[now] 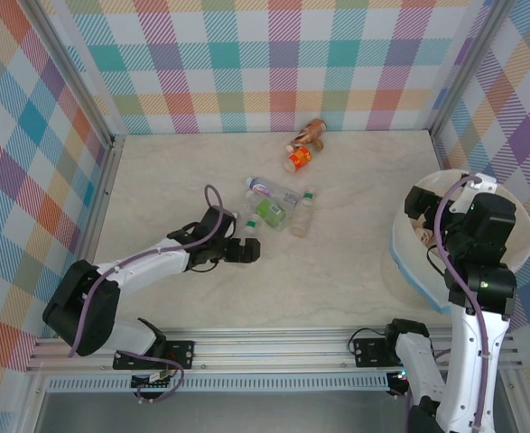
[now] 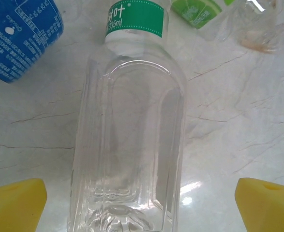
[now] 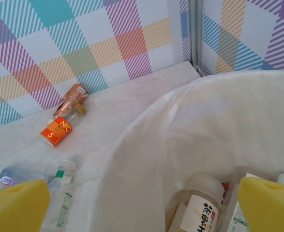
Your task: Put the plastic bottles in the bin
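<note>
Marble-look bench (image 1: 337, 271), checked walls behind.

Item: clear bottle (image 2: 132, 145), green-banded neck, lying flat, well apart from the bin (image 3: 146, 125). A blue-labelled bottle (image 2: 21, 38) lies close beside it.

Risk, judged: the thin, squarish wall may flex or squirt free as the pads close, and a skewed closure could knock the neighbour farther from the bin.

Left tool (image 2: 142, 203): jaws fully spread, pads flanking the bottle's lower body, gripping nothing.

Right tool (image 3: 142, 205): above the bin's mouth, jaws wide, empty; binned bottles (image 3: 200, 208) lie beneath.
</note>
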Controlling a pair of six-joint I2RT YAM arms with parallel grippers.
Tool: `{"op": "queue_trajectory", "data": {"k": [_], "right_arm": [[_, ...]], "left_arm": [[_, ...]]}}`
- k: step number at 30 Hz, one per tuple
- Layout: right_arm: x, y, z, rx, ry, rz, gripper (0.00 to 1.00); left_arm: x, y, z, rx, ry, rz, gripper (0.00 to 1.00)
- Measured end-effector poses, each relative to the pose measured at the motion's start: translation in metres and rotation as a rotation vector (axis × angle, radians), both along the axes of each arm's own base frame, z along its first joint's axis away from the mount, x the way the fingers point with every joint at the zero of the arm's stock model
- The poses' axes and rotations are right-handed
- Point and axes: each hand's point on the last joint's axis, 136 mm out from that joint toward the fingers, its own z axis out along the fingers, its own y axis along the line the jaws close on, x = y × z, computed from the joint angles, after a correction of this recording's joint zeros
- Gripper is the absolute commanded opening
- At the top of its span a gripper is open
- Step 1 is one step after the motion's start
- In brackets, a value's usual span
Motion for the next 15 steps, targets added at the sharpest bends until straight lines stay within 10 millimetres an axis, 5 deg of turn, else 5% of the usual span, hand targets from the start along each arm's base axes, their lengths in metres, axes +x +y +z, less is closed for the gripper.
{"op": "queue_trajectory", "data": {"k": [9, 15], "right_arm": [[-0.007, 0.023, 0.021, 0.029, -0.105, 0.118, 1.00], [-0.010, 0.071, 0.037, 0.133, -0.210, 0.378, 1.00]], "left_arm": [[-0.003, 0.007, -0.025, 0.194, -0.028, -0.017, 0.87], [0.007, 0.000, -0.032, 0.235, -0.029, -0.035, 0.75]]}}
